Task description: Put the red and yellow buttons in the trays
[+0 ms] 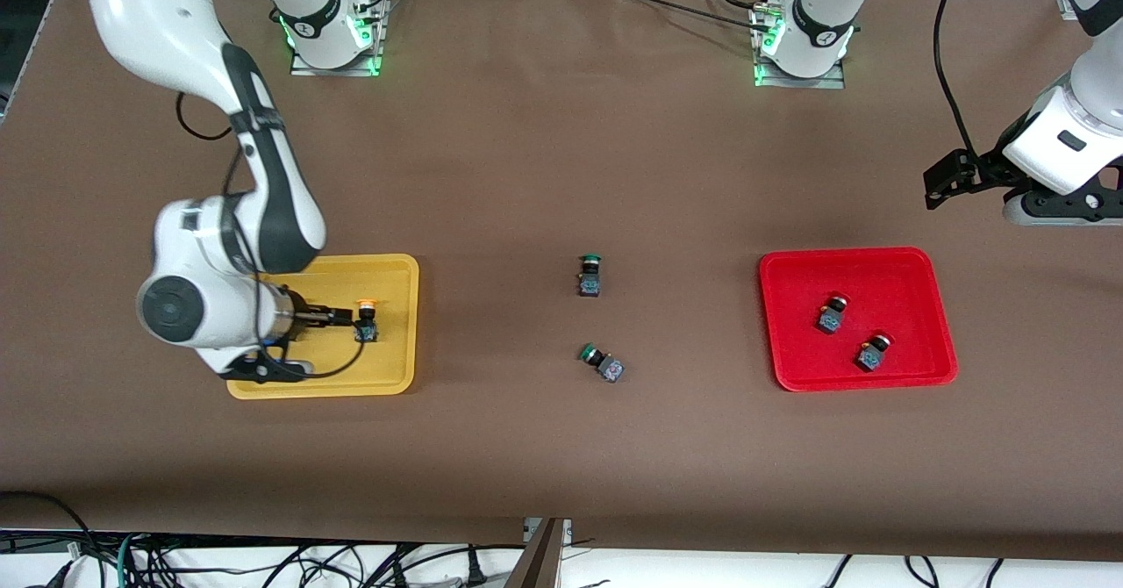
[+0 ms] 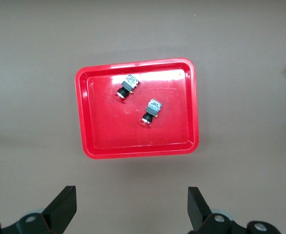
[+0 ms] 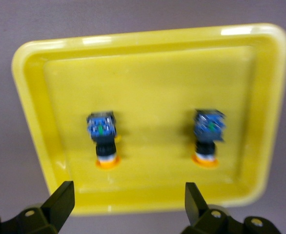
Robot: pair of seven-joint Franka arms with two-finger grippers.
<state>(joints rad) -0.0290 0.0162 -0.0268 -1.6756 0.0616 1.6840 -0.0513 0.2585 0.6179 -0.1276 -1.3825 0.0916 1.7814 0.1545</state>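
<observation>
On the brown counter (image 1: 526, 175) we see both red-capped pushbutton switches (image 2: 152, 111) in the red plastic tray (image 2: 87, 117) toward the left arm's end, both yellow-capped pushbutton switches (image 3: 102, 136) in the yellow plastic tray (image 3: 30, 97) toward the right arm's end, left gripper (image 2: 131, 207) and right gripper (image 3: 128, 204) spread empty above them; we judge these light, rigid switches best pinched across their blocky bodies.

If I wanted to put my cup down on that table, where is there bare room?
Bare cloth lies between the yellow tray and the two green buttons, and between those and the red tray. The yellow tray is crowded: the right claw hangs open over its two yellow buttons. The left claw is open above the red tray.
</observation>
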